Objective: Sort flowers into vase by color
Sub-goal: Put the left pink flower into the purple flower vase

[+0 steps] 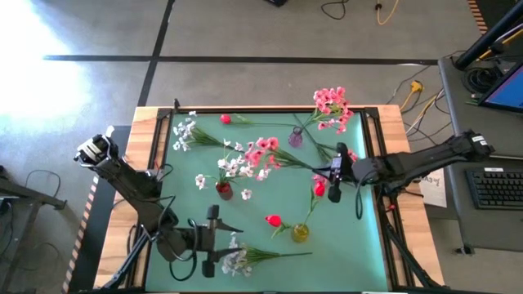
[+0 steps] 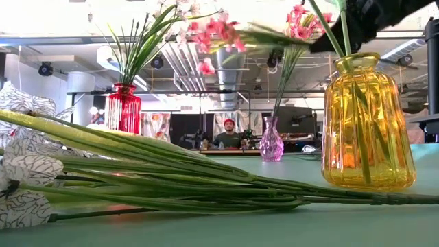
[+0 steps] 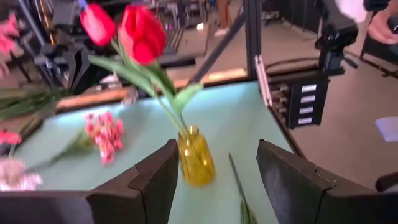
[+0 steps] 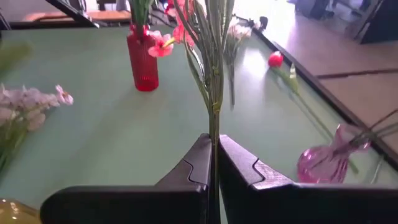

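Nearest the low camera, a white spray (image 2: 27, 171) lies flat on the green table (image 2: 343, 226), its long stems running off to the yellow vase (image 2: 368, 123). From above the same spray (image 1: 245, 257) sits at the near edge, just beside the left gripper (image 1: 210, 241), whose fingers stand apart with nothing between them; its wrist camera confirms the gap and looks through it at the yellow vase (image 3: 196, 158) with two red buds (image 3: 142, 34) on it (both buds show plainly from above).

The overhead picture shows one red bud (image 1: 274, 220) leaning out on its stem from that vase.

Farther in, the right gripper (image 1: 333, 184) hangs over the table's middle-right, clamped shut on a green stem (image 4: 213, 112). Its wrist view shows the fingers pinching the stem, which rises to pink blossoms (image 4: 163, 45) near the red vase (image 4: 142, 59). From above this pink spray (image 1: 263, 153) stretches between gripper and red vase (image 1: 223, 189), which holds white blossoms.

Beyond, the purple vase (image 1: 296, 137) carries pink flowers (image 1: 331, 104). At the far edge lie another white spray (image 1: 186, 132) and another red bud (image 1: 225, 119). The low view shows a person (image 2: 228, 137) in the room behind.
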Robot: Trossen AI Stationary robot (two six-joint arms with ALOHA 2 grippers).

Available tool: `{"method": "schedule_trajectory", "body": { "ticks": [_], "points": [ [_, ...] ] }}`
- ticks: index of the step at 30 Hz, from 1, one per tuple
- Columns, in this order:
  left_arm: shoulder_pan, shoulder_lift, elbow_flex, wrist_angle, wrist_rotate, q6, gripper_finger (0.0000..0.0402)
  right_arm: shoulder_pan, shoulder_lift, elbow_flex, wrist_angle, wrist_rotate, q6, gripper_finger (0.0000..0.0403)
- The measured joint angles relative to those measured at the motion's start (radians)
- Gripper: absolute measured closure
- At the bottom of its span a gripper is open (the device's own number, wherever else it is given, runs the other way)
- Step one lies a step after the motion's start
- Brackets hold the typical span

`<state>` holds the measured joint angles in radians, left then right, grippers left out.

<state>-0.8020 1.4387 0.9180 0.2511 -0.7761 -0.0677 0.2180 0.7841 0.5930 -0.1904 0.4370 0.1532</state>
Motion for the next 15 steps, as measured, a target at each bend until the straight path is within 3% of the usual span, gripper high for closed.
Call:
{"method": "schedule_trajectory", "body": {
  "ticks": [5,15],
  "points": [
    [0.001,0.000,0.000,0.078,0.000,0.083,0.0198,0.000,-0.003,0.068,-0.028,-0.019,-0.054,0.0390],
    [0.001,0.000,0.000,0.132,0.000,0.086,0.0198,0.000,-0.003,0.211,-0.089,-0.019,-0.085,0.0390]
  ]
}}
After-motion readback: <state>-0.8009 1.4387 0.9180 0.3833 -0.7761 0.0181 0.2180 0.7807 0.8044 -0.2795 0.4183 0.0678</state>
